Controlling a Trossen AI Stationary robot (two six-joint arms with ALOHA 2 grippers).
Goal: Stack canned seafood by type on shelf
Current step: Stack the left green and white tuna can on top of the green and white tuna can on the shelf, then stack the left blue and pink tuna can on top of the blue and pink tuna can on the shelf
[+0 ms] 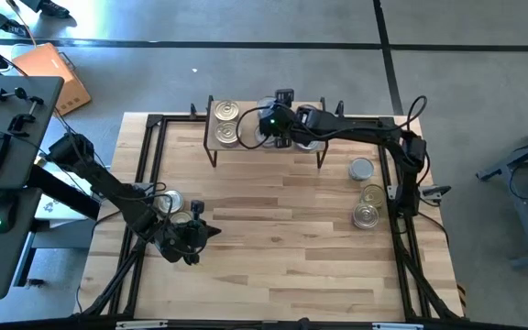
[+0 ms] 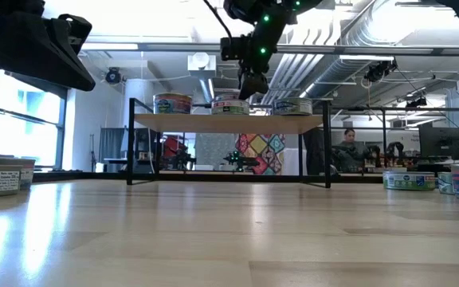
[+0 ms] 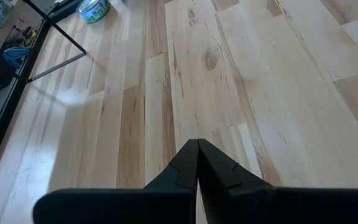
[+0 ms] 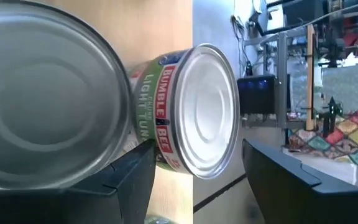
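Observation:
The shelf [image 1: 246,145], light wood on black legs, stands at the table's far side. Two tins [image 1: 227,112] [image 1: 227,134] stand at its left end. My right gripper [image 1: 262,130] [image 4: 194,155] hangs open over the shelf's middle, its fingers on either side of a green-labelled tuna tin [image 4: 191,118] [image 2: 229,104] that stands on the shelf top. A silvery tin [image 4: 42,93] is right beside it and another tin [image 2: 293,105] farther right. My left gripper [image 1: 211,231] [image 3: 197,163] is shut and holds nothing, above the table's near left. My right gripper has one finger [image 4: 135,180] close to the tuna tin's bottom rim [image 4: 160,163]; I cannot tell whether it touches. The other finger [image 4: 278,180] stands apart from the lid [image 4: 207,112]. The fingers slant down from the table's right.
Two tins [image 1: 168,202] [image 1: 183,220] lie by my left arm. Three more tins [image 1: 362,169] [image 1: 371,194] [image 1: 367,216] stand at the table's right. A black frame [image 1: 149,174] runs around the table's edges. The middle of the tabletop [image 1: 282,238] is bare wood.

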